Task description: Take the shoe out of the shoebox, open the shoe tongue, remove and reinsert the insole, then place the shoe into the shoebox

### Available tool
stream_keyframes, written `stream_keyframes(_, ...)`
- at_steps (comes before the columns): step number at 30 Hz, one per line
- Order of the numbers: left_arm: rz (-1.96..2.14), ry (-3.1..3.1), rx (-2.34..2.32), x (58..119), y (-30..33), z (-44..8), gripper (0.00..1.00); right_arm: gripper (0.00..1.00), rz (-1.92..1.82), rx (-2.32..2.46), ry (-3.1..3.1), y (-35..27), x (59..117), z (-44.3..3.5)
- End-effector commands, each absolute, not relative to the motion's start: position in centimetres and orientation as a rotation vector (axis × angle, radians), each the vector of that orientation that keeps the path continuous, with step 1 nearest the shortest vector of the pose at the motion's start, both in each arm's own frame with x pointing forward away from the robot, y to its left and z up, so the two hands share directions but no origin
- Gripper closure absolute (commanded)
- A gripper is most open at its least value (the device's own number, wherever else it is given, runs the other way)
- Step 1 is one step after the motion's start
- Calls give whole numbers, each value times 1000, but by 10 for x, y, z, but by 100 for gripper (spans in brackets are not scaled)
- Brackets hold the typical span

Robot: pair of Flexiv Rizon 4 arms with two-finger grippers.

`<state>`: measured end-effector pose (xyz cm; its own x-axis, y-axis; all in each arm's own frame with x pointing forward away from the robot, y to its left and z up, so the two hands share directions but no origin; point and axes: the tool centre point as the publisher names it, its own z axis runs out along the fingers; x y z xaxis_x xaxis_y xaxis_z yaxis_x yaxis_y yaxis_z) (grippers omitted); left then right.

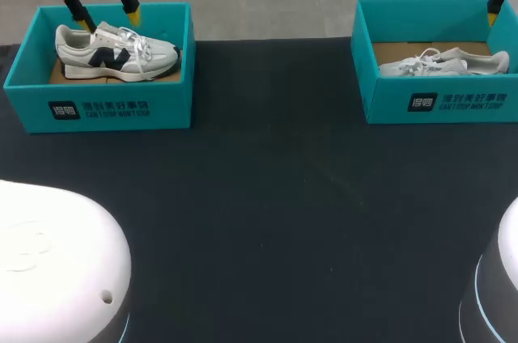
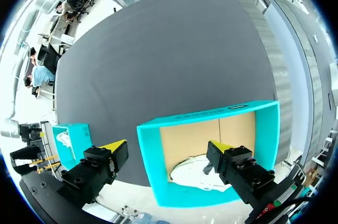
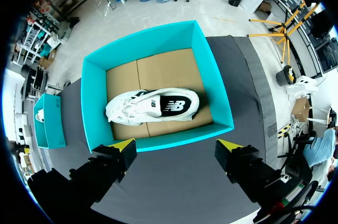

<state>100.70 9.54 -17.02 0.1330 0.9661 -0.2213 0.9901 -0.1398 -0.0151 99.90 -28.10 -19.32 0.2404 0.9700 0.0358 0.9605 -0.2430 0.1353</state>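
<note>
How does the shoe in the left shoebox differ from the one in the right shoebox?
The left shoe stands upright on its sole; the right shoe does too. In the head view the left shoe shows a dark side logo, while the right shoe looks almost all white. Both are laced sneakers in teal shoeboxes.

Table (image 1: 267,197) — dark, matte, near-black top that fills the head view from side to side. Its far edge runs straight. In the left wrist view the same top reads mid-grey under soft, even light — a paler grey band runs along one side edge.
</note>
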Motion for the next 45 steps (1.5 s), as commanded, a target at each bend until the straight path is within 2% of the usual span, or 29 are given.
stream_keyframes(1,-144,2031,2320,1013,105,-168,0,0,172,2405,1875,-280,998,-193)
stream_keyframes(7,-17,2108,2253,1028,131,-176,0,0,172,2405,1875,-280,998,-193)
stream_keyframes(27,-5,2120,2244,1032,134,-180,0,0,172,2405,1875,-280,998,-193)
stream_keyframes(36,260,2191,2200,1054,175,-198,0,0,172,2405,1875,-280,998,-193)
stream_keyframes(45,294,2310,2136,1088,226,-217,0,0,172,2405,1875,-280,998,-193)
